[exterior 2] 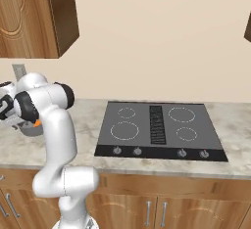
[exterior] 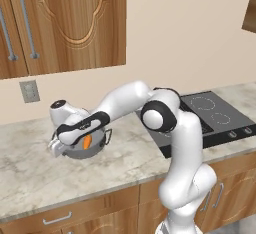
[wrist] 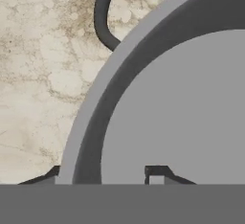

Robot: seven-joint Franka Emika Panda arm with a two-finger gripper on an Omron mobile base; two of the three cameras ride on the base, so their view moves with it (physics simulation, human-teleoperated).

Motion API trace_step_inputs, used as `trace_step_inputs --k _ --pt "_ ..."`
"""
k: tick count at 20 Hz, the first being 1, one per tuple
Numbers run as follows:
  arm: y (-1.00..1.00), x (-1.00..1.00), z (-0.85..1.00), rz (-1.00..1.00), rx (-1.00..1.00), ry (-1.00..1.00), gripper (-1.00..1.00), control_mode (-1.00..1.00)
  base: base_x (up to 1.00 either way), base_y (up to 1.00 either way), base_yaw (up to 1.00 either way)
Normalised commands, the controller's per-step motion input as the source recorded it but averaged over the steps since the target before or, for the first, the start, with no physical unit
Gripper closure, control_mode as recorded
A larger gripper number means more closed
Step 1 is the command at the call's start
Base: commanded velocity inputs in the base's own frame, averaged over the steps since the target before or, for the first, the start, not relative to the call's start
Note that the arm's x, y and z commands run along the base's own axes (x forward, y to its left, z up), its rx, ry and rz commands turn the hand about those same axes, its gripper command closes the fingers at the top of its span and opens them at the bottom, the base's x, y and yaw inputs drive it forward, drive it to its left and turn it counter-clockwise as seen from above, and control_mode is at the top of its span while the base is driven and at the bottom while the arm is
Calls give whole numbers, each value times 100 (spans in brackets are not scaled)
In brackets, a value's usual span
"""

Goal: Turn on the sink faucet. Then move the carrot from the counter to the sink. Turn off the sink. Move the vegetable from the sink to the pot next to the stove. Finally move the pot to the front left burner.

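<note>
The grey pot (exterior: 97,149) stands on the counter (exterior: 125,165) left of the stove (exterior: 215,113). The orange carrot (exterior: 87,141) lies inside it. My gripper (wrist: 103,174) reaches down over the pot's near rim (wrist: 91,108), one fingertip (wrist: 48,176) outside the wall and the other inside over the pot's floor. The jaws are partly closed, with a gap still showing on the inner side. In the right base view the pot (exterior 2: 30,129) sits at the far left behind my arm, with a bit of carrot (exterior 2: 37,123) showing. The sink and its faucet are out of view.
A dark loop handle (wrist: 100,17) sticks out from the pot over the marbled stone. The front left burner (exterior 2: 124,130) lies to the pot's right. Knobs line the stove's front edge (exterior 2: 159,151). Wall cabinets (exterior: 65,23) hang above, and an outlet (exterior: 30,91) is on the wall.
</note>
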Motion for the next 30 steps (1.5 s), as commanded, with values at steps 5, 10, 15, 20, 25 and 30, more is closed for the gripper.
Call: trace_step_inputs --k 5,10,15,20,25,30 --pt "0 0 0 0 0 0 100 -100 0 0 0" --pt "-35 -12 18 0 0 -2 100 -100 0 0 0" --pt "-60 -46 49 0 0 -8 100 -100 0 0 0" --pt "-74 -36 32 -2 1 -3 100 -100 0 0 0" --pt "-90 -9 16 -1 3 -2 100 -100 0 0 0" --pt "-91 0 3 0 5 -3 100 -100 0 0 0"
